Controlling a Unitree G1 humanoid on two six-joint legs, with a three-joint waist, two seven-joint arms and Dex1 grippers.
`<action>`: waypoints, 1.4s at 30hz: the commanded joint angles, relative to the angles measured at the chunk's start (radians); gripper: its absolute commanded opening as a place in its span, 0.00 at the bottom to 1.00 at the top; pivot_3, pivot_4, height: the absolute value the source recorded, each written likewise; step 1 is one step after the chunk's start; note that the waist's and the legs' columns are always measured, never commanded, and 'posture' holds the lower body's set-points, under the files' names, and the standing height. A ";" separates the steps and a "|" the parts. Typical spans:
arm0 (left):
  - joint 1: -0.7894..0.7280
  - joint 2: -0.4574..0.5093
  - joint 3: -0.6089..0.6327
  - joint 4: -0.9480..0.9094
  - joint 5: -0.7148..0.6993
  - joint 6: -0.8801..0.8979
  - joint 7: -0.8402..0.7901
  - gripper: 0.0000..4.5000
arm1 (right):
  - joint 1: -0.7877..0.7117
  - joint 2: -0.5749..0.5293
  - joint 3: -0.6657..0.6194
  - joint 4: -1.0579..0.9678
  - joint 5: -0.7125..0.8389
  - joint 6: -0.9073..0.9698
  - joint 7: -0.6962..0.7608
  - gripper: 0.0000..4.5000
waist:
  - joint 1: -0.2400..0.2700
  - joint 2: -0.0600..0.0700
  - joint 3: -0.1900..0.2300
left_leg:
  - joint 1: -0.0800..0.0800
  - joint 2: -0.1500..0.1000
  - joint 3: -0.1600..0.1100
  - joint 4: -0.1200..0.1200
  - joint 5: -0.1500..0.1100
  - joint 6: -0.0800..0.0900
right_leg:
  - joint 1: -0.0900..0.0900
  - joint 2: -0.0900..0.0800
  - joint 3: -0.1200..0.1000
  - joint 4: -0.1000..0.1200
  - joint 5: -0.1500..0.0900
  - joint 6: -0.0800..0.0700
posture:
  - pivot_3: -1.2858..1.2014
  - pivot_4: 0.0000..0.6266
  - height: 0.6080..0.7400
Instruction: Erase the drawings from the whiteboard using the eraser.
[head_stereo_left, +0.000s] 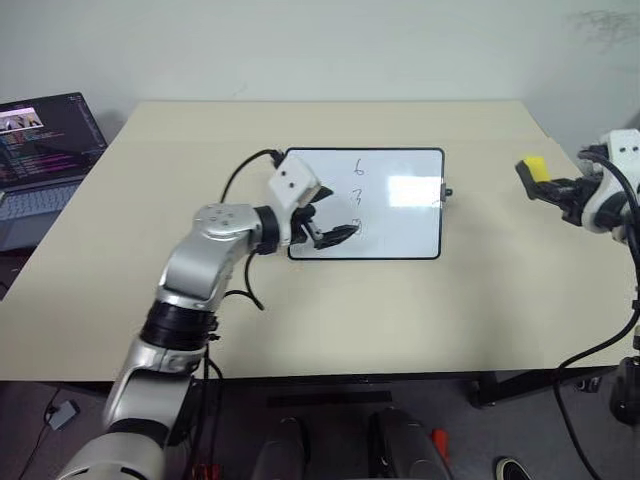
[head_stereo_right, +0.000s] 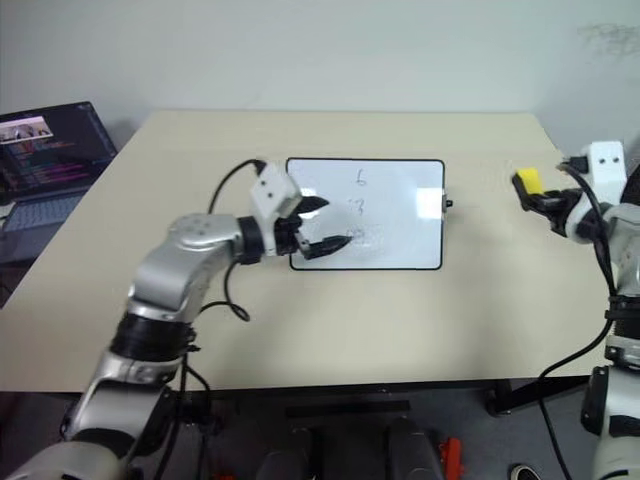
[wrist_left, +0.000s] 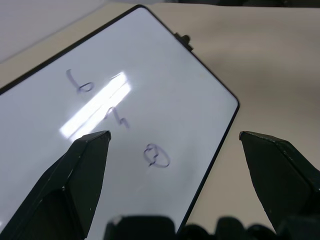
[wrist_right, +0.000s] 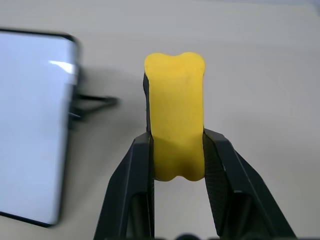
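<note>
The whiteboard (head_stereo_left: 405, 225) lies flat mid-table, black-framed, with a knob on its right side. The drawings form a column on it: a "6" (head_stereo_left: 359, 166), a "3" (head_stereo_left: 357, 195) and a circled squiggle (wrist_left: 157, 157). My left gripper (head_stereo_left: 338, 215) hovers open over the board's near left part, close to the squiggle, and its fingers (wrist_left: 75, 185) are spread wide. Off to the right of the board, my right gripper (head_stereo_left: 541, 185) is raised above the table and shut on the eraser (wrist_right: 175, 120), whose yellow block sticks out past the fingertips.
An open laptop (head_stereo_left: 40, 150) sits at the table's far left edge. A black cable (head_stereo_left: 235, 180) loops from my left arm over the table beside the board. Bare tabletop (head_stereo_left: 480, 290) surrounds the board on the near and right sides.
</note>
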 joint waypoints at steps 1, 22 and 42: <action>0.010 0.066 0.092 -0.056 -0.006 0.025 0.035 1.00 | -0.002 0.027 0.079 -0.154 -0.007 -0.023 -0.017 0.22 | 0.000 0.000 0.000 | 0.000 0.000 0.000 0.000 0.000 0.000 | 0.000 0.000 0.000 -0.001 0.000 0.000 | 0.52 0.24 1.00; 0.061 0.165 0.162 -0.125 -0.051 0.074 0.069 1.00 | -0.174 0.278 0.462 -0.079 -0.236 -0.271 -0.080 0.22 | 0.017 0.000 0.000 | -0.002 0.001 0.000 -0.001 0.000 0.000 | -0.002 -0.001 -0.002 -0.002 0.000 0.000 | 0.52 0.24 1.00; 0.089 0.164 0.161 -0.173 -0.067 0.108 0.096 1.00 | -0.380 0.395 0.602 0.405 -0.495 -0.640 -0.075 0.22 | 0.022 0.000 0.000 | -0.002 0.001 0.000 -0.002 0.000 0.000 | -0.003 -0.001 -0.002 -0.001 0.001 -0.001 | 0.52 0.24 1.00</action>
